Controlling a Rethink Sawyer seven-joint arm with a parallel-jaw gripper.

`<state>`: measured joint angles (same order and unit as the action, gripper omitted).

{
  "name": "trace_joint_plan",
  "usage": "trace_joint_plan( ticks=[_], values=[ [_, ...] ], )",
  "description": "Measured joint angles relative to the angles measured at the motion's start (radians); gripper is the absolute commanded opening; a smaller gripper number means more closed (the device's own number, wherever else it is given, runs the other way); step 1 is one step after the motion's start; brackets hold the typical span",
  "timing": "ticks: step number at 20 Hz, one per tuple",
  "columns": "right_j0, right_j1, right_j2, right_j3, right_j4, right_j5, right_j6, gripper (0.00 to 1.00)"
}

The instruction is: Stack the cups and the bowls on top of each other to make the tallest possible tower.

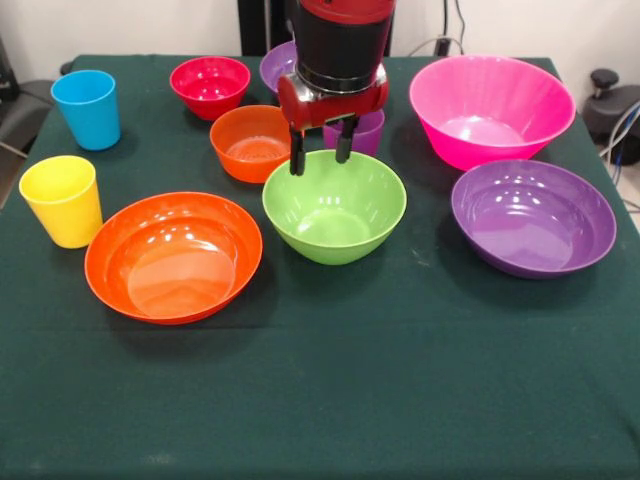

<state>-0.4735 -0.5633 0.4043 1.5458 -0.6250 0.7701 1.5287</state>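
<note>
From my feed, the arm [338,40] is cut off by the top edge. It covers most of the purple cup [362,130] and much of the far purple bowl [277,64] behind it.

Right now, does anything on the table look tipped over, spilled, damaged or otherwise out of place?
Nothing stands out. The visible bowls and cups sit upright and separate on the green tablecloth, nothing stacked yet. The end effector, open, hangs over the green bowl's far rim.

Green bowl [334,207], pink bowl [491,108], blue cup [87,108], yellow cup [63,200], all on a dark green cloth [330,390]
</note>
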Motion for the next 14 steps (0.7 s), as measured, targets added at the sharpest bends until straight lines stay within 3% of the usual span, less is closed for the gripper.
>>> trace_joint_plan(
  ticks=[8,14],
  values=[
    [-0.032,-0.010,0.030,-0.010,0.000,0.067,-0.032,1.00],
    [-0.061,-0.086,0.034,0.001,0.000,0.082,-0.036,1.00]
  ],
)
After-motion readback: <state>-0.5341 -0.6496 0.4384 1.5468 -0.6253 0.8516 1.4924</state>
